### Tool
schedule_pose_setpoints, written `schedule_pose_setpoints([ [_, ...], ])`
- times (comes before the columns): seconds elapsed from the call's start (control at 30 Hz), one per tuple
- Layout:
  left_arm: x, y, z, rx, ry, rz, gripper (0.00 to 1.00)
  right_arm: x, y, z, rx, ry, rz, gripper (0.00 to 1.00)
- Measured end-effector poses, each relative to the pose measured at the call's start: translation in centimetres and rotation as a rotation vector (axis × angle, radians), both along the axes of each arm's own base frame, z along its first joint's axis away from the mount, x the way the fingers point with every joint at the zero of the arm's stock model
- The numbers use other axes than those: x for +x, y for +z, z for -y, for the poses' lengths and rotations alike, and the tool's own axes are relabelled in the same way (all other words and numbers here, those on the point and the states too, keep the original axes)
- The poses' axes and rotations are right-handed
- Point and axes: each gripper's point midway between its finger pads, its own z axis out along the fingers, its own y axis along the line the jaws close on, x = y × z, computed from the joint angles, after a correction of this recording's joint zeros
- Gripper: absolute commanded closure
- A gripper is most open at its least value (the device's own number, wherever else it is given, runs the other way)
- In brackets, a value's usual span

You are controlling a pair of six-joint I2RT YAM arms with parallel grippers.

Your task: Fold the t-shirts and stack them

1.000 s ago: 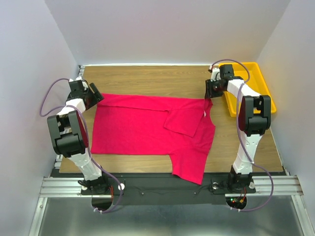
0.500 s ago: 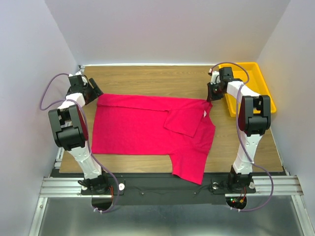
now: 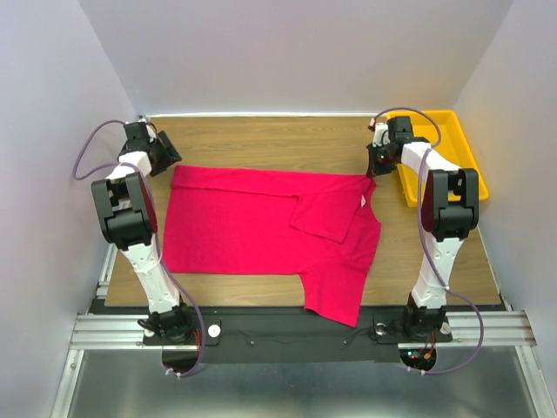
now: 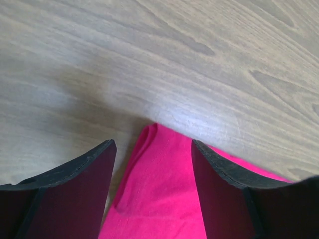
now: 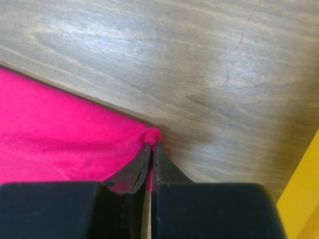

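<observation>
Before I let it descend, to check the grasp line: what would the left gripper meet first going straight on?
Most likely the t-shirt corner lying between the open fingers of the left gripper, with the table right beneath. Depth is unclear, but nothing else shows in the way.

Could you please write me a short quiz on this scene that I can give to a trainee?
1. True or false: the left gripper is shut on the t-shirt.
2. What does the right gripper pinch? A) a purple cable B) a corner of the t-shirt C) nothing
3. Fill in: the yellow tray sits at the far ___ corner of the table.
Key: 1 false, its jaws stand open around a corner of the t-shirt; 2 B; 3 right.
</observation>
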Motion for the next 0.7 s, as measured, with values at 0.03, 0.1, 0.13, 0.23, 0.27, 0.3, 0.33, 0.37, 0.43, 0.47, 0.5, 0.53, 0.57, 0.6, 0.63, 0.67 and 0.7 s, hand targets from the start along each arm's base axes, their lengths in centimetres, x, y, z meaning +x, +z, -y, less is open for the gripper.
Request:
schedule_pose_setpoints([
  [0.03, 0.2, 0.0, 0.0, 0.004, -0.002, -0.003, 0.31, 0.1, 0.1, 0.0, 0.0, 0.0, 0.004, 0.99],
  [0.1, 0.8, -0.1, -0.1, 0.016, -0.006, -0.013, 0.35, 0.2, 0.2, 0.0, 0.0, 0.0, 0.008, 0.99],
  [0.13, 1.1, -0.1, -0.2, 0.023, -0.01, -0.013, 0.37, 0.2, 0.3, 0.0, 0.0, 0.001, 0.009, 1.0],
  [0.23, 1.8, -0.5, -0.1, 0.029, -0.022, -0.022, 0.38, 0.4, 0.4, 0.0, 0.0, 0.001, 0.013, 1.0],
  [0.27, 1.8, -0.7, 0.0, 0.031, -0.028, -0.027, 0.38, 0.4, 0.5, 0.0, 0.0, 0.001, 0.015, 0.99],
  [0.3, 1.7, -1.0, 0.2, 0.031, -0.036, -0.037, 0.39, 0.6, 0.7, 0.0, 0.001, 0.001, 0.02, 0.99],
  [0.33, 1.4, -1.2, 0.5, 0.029, -0.042, -0.049, 0.39, 0.7, 0.8, 0.0, 0.001, 0.001, 0.024, 1.0],
  [0.37, 1.3, -1.4, 0.6, 0.03, -0.048, -0.058, 0.4, 0.8, 1.0, 0.0, 0.001, 0.001, 0.028, 0.99],
  [0.43, 1.0, -1.7, 1.0, 0.033, -0.06, -0.074, 0.42, 1.0, 1.2, 0.0, 0.001, 0.001, 0.036, 0.99],
  [0.47, 0.9, -1.7, 1.0, 0.036, -0.063, -0.079, 0.46, 1.2, 1.4, 0.0, 0.001, 0.0, 0.041, 0.99],
  [0.5, 0.8, -1.9, 1.1, 0.042, -0.064, -0.088, 0.5, 1.2, 1.4, 0.0, 0.001, 0.0, 0.042, 0.99],
  [0.53, 0.6, -2.0, 1.1, 0.046, -0.064, -0.096, 0.53, 1.3, 1.5, 0.0, 0.001, 0.001, 0.045, 0.99],
  [0.57, 0.5, -2.3, 1.1, 0.052, -0.064, -0.107, 0.55, 1.3, 1.6, 0.0, 0.001, 0.001, 0.046, 0.99],
  [0.6, 0.4, -2.6, 1.1, 0.058, -0.061, -0.117, 0.59, 1.3, 1.6, 0.0, 0.001, 0.001, 0.045, 0.99],
  [0.63, 0.2, -2.9, 1.0, 0.065, -0.058, -0.128, 0.62, 1.3, 1.6, 0.0, 0.001, 0.001, 0.045, 0.99],
  [0.67, 0.1, -3.3, 0.9, 0.073, -0.054, -0.144, 0.68, 1.3, 1.6, 0.0, 0.001, 0.001, 0.045, 0.99],
  [0.7, 0.3, -3.4, 0.9, 0.077, -0.054, -0.145, 0.71, 1.3, 1.6, 0.0, 0.001, 0.001, 0.045, 0.99],
])
